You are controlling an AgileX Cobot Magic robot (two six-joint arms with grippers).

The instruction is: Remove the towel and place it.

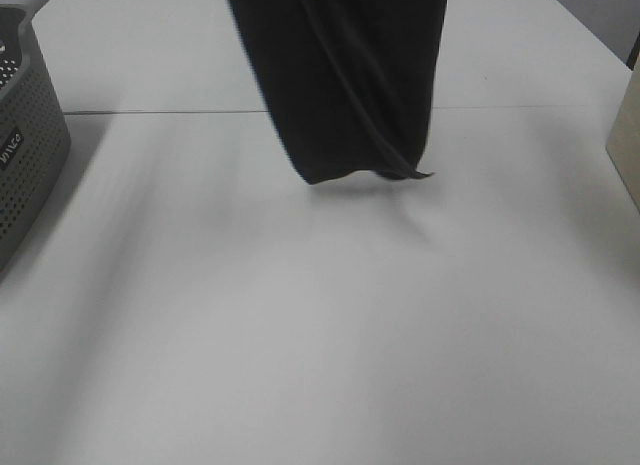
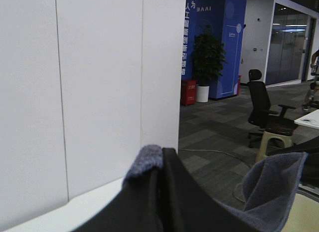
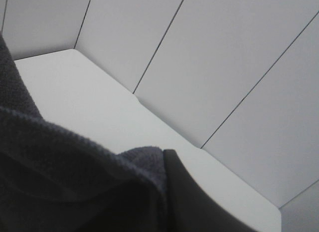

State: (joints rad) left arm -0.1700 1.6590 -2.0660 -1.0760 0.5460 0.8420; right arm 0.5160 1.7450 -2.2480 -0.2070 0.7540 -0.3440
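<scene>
One towel, dark and nearly black, hangs in the air over the middle of the white table in the high view; its top runs out of the picture, and its folds slant down to the right to a lower hem that curls just above the tabletop, with a faint shadow beneath it. No arm or gripper shows in that view. In the left wrist view the left gripper appears as two dark fingers pressed flat against each other with no gap between them, and a grey-blue rim of the cloth pokes out at their tips, so this gripper is clamped on the towel; more of the towel sags off to one side, in front of an office floor with a black chair and a potted plant. In the right wrist view the right gripper shows only one dark finger, with the towel bunched right up against it and rolled over its tip; the cloth hides the other finger, but this gripper is closed on the towel. A grey basket full of small holes stands at the left edge of the table, well apart from the towel, and a beige object is cut off at the right edge
</scene>
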